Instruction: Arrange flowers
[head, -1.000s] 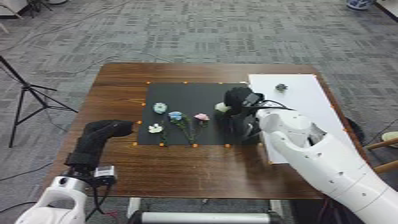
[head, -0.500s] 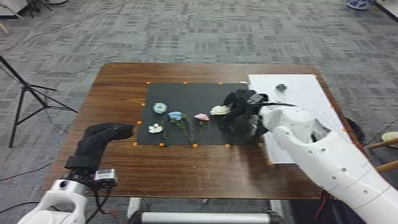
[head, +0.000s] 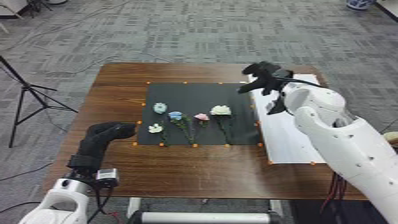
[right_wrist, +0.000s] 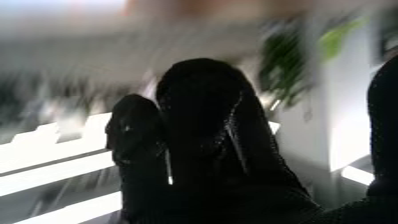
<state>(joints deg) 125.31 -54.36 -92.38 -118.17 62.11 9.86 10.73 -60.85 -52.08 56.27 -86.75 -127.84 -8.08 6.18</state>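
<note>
You seem between placements, with the large white flower (head: 220, 110) on the right of the black mat (head: 191, 92) and your right hand (head: 264, 75) empty, fingers straight, by the white sheet's (head: 286, 137) far end, so next aim before grasping.

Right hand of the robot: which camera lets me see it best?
The right wrist view shows the right hand best, because it is up close, with its black fingers big and straight. The head view shows it smaller, from farther off, near the far end of the white board.
</note>
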